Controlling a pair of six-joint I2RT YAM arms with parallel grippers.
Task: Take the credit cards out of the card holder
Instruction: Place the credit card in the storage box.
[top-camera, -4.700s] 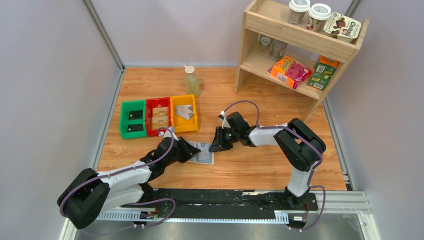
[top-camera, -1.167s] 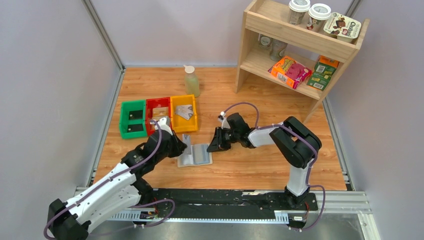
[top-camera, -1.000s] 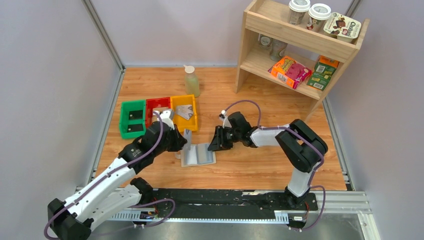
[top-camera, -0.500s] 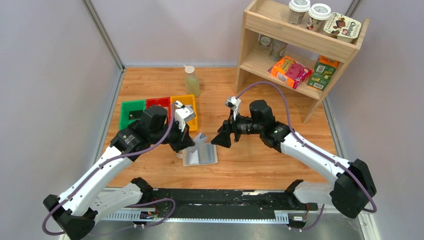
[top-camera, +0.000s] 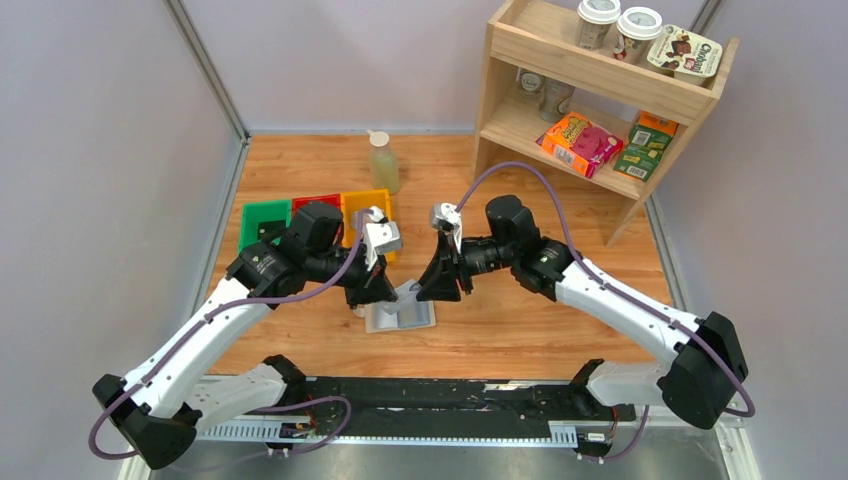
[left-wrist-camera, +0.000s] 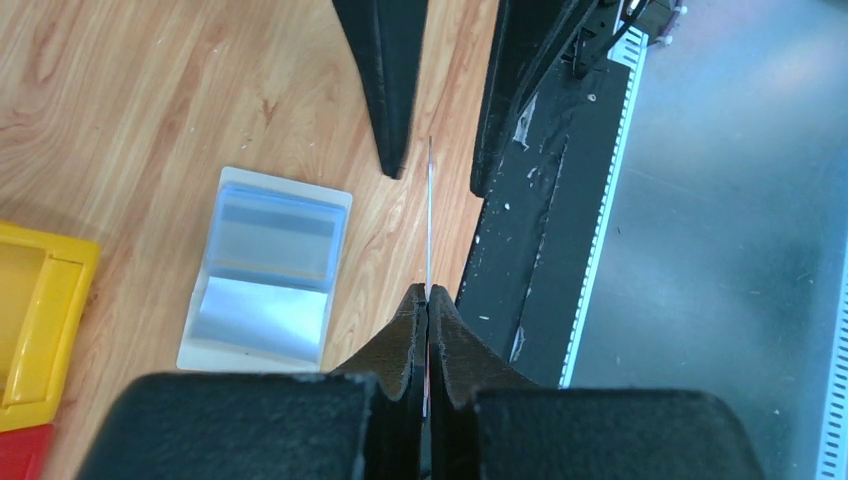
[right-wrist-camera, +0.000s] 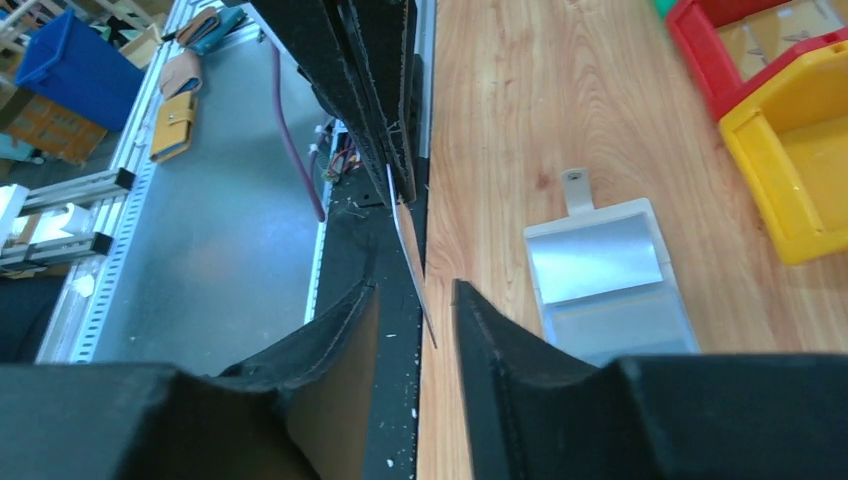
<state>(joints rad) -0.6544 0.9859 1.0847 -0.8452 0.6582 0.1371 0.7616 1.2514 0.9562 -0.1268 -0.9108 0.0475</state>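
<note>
Apparently mid-handover: the left gripper (left-wrist-camera: 427, 297) pinches one credit card (left-wrist-camera: 429, 215) above the tabletop (top-camera: 520, 335) near edge; the right gripper (right-wrist-camera: 415, 292), jaws parted, straddles it and should close next.

Top camera looks down from high behind; both wrist cameras look close downward, sharing the card holder (left-wrist-camera: 268, 268).

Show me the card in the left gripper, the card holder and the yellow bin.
card (left-wrist-camera: 429, 215): left wrist view, its thin edge.
card holder (left-wrist-camera: 265, 272): left wrist view, where the panels meet.
yellow bin (right-wrist-camera: 770, 195): right wrist view, its side wall.
</note>
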